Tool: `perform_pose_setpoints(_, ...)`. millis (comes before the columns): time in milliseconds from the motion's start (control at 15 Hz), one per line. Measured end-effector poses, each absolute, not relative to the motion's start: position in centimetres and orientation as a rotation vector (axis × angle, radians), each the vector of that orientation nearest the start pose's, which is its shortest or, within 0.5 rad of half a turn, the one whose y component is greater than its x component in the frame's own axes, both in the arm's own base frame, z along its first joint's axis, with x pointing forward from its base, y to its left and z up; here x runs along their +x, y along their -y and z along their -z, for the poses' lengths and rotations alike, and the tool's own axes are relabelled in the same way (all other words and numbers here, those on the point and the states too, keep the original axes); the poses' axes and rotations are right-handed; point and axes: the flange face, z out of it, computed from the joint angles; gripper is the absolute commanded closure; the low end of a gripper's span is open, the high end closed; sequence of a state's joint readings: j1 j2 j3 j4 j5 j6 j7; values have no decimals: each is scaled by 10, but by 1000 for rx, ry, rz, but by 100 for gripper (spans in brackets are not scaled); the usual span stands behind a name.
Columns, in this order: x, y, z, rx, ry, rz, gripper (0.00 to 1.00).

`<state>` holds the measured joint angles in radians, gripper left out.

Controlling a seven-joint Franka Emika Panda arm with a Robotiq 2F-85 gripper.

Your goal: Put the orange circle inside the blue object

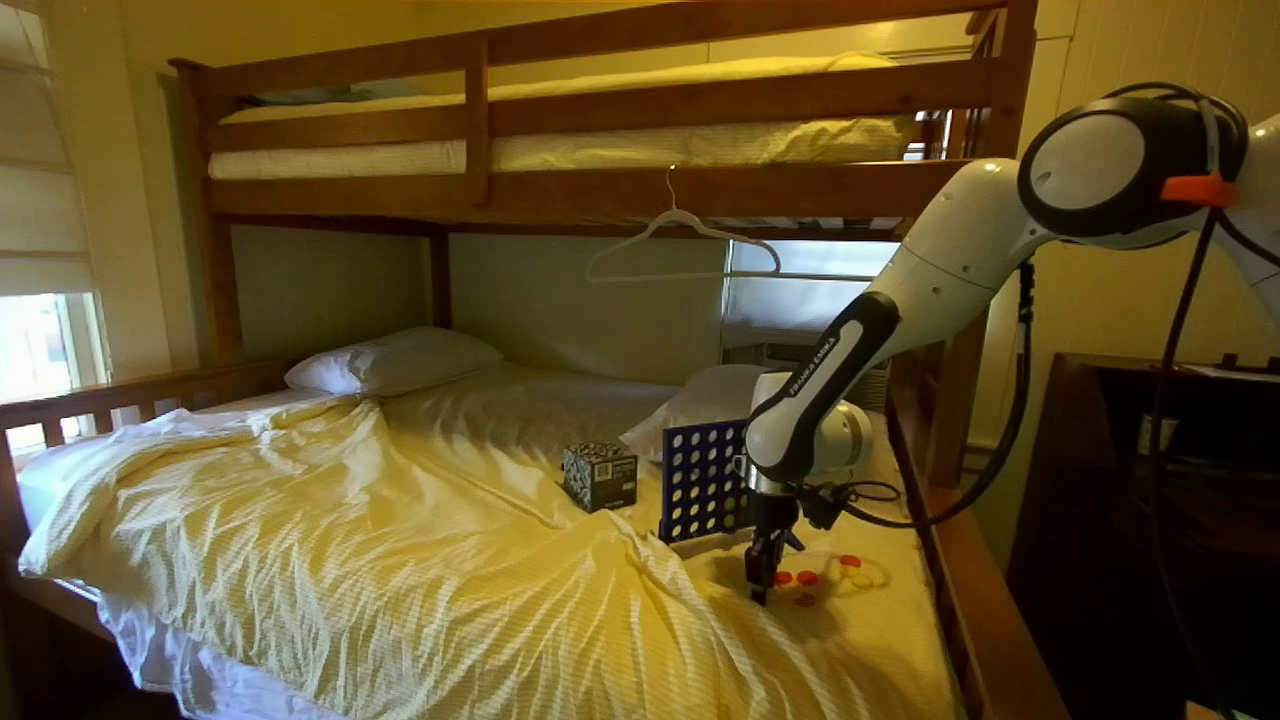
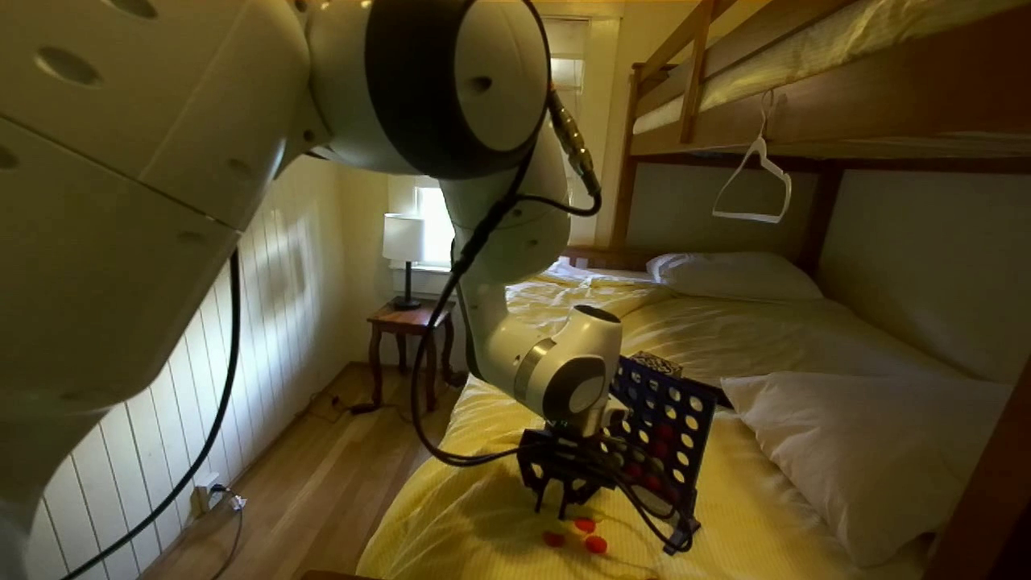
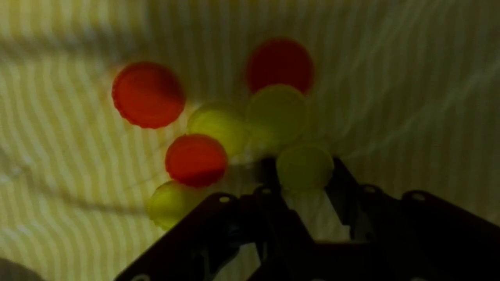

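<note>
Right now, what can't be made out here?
Wrist view: whether the end effector grips the rightmost yellow disc; too dark and blurred.
Wrist view: the grey thing, cut off at the bottom-left corner.
Both exterior views: which holes of the blue grid are filled; the arm covers some.
In an exterior view: the print on the dark box, too small.

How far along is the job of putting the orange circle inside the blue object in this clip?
Done: some holes of the blue grid show red, so seem filled already.

In hand: the pincer has a yellow disc between its fingertips; whether it is gripped, I can't tell.

Left: red-orange discs lie on the bedspread, so picking one up and dropping it into the grid likely remains.
</note>
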<state>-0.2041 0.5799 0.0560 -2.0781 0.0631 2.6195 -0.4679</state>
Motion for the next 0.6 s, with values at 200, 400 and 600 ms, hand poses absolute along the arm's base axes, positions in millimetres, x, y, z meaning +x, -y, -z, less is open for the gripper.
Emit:
perform_pose_setpoints(200, 570, 86, -143, -3054, 382, -3, 89)
perform_pose_setpoints(400, 565, 87, -146, -3064, 364, 22, 89)
perform_pose_setpoints(600, 565, 88, -147, -3062, 337, 36, 89)
